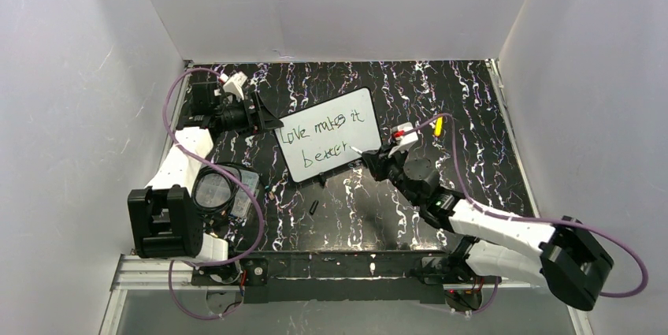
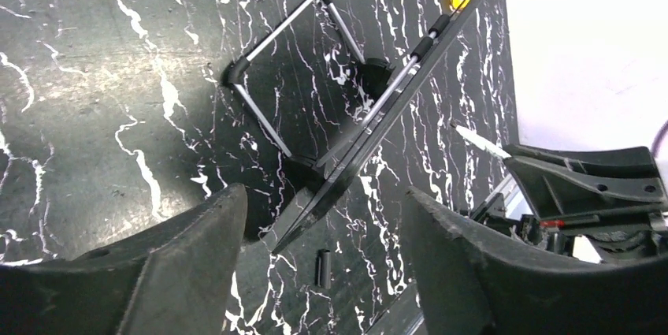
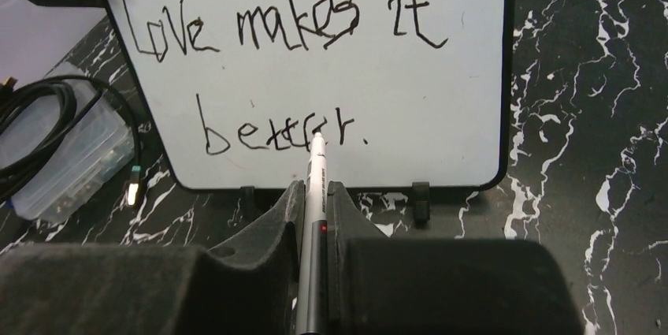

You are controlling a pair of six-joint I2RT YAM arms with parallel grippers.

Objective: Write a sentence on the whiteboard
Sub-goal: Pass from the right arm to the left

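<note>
Top view: whiteboard (image 1: 327, 134) propped at a tilt mid-bench (image 1: 488, 169), lettered.
Left wrist: board seen edge-on; left jaws apart, flanking its near corner, not gripping.
Right wrist: right jaws clamped on pen (image 3: 317, 169), tip near board face.
Judged light, stiff, slick and tippy; hold by the rim.

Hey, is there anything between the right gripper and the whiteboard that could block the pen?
Nothing visible does. The right gripper is shut on the pen, and the pen's tip already lies over the whiteboard at the word "better". Whether the tip actually touches the surface cannot be told.
</note>
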